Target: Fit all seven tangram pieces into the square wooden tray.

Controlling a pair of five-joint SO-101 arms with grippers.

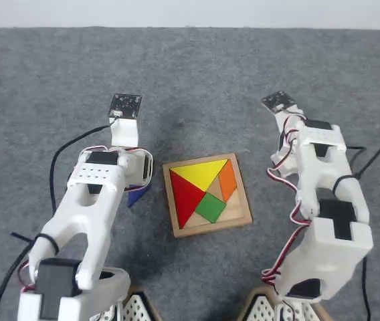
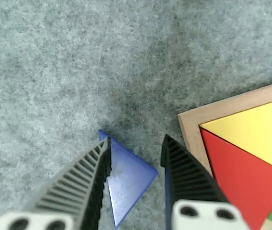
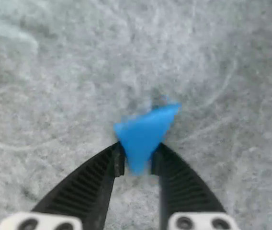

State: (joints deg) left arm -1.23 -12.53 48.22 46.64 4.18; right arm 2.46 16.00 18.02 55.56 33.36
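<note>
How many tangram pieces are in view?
6. Yellow, red, green and orange sit in the tray; a dark blue triangle lies between the open left gripper's jaws; the right gripper pinches a light blue piece. A seventh may be hidden.

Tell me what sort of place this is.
Probably a robot lab bench: a left arm and right arm on a grey felt table, a tangram tray between them, a light blue triangle pinched in the right jaws.

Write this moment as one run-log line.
left gripper open around navy triangle | right gripper shut on cyan triangle | tray holds four pieces
</note>
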